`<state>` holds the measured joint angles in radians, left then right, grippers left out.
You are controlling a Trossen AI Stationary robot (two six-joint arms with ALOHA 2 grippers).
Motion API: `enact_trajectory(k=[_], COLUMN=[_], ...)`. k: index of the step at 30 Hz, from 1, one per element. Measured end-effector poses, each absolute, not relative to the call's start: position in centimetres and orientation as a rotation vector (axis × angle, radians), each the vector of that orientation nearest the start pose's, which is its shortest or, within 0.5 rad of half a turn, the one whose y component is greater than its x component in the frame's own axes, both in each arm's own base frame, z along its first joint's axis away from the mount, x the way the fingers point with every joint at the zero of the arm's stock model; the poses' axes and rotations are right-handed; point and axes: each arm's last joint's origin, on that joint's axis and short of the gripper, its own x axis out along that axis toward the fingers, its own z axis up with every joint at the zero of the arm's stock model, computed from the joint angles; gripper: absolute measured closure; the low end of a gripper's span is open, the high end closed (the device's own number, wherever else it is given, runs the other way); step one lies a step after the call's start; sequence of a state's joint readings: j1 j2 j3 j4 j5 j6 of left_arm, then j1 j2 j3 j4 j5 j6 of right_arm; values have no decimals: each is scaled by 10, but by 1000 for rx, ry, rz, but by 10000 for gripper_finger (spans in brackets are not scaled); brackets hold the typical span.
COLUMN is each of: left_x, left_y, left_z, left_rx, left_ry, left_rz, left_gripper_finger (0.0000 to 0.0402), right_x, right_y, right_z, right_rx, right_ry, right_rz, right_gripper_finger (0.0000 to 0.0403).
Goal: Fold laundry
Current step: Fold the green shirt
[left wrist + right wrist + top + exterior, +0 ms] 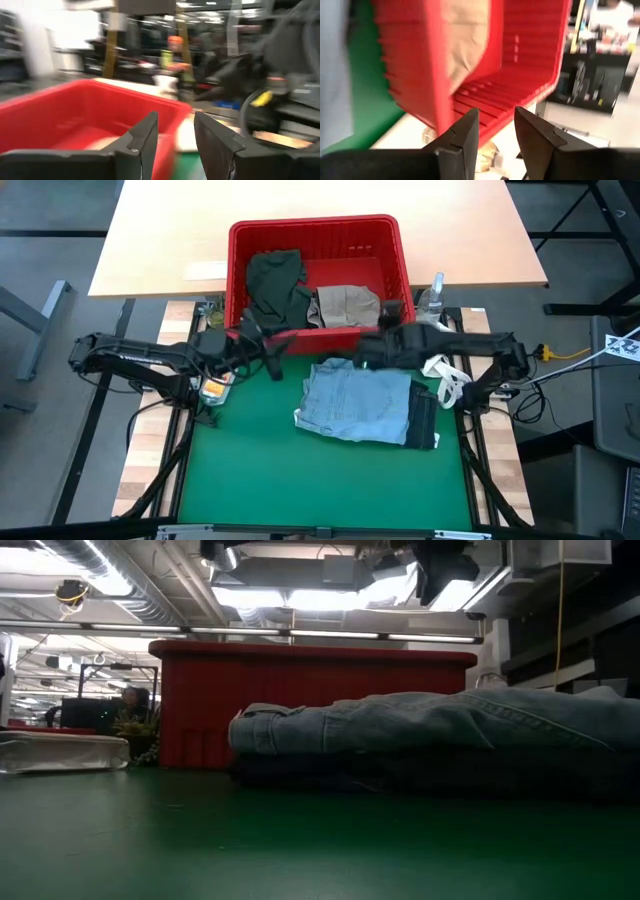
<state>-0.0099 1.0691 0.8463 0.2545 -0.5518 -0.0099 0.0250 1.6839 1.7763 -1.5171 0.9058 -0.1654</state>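
Note:
Light blue denim (358, 402) lies folded on the green mat (300, 480), on top of folded dark navy jeans (424, 418) whose edge shows at the right. The low view shows the denim (430, 720) stacked over the dark jeans (400, 775). A dark olive piece (275, 285) and a beige khaki piece (345, 305) lie in the red basket (315, 228). My left gripper (272, 350) hovers open by the basket's near left corner. My right gripper (366, 358) hovers open by the basket's near wall, above the stack's far edge. Nothing is between either pair of fingers (175, 122) (496, 117).
The red basket (300, 700) stands at the mat's far edge, with a wooden table (300, 200) behind it. A clear bottle (432, 292) stands to the basket's right. A small white piece (445, 375) lies beside the right arm. A person (175, 55) stands in the room beyond.

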Motion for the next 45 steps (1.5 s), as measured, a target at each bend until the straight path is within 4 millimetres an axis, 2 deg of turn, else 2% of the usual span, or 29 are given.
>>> enact_trajectory(k=[4,9,15,24,29,35,40,45], left_x=[233,228,216,210,221,244,258,267], left_y=[31,58,95,152,183,230,270,297], left_z=[347,346,346,330,340,347,335,318], left_rx=[99,165,164,34,49,132,163,168], left_ry=[-27,10,22,23,66,305,532,567], left_rz=[709,827,978,868,842,850,851,909], left_gripper_finger=[278,278,278,278,278,278,278,278], right_x=[296,301,313,330,336,339,340,340], right_y=[-40,-56,-66,-64,-63,-62,-61,-60], right_z=[367,363,361,367,369,371,371,370], right_rx=[-729,-730,-677,-663,-625,-596,-579,-565], right_ry=[1399,1406,1339,1160,1090,1037,1028,1020], right_rz=[-681,-681,-520,-398,-350,-313,-278,-249], right_gripper_finger=[276,276,276,276,276,276,276,276])
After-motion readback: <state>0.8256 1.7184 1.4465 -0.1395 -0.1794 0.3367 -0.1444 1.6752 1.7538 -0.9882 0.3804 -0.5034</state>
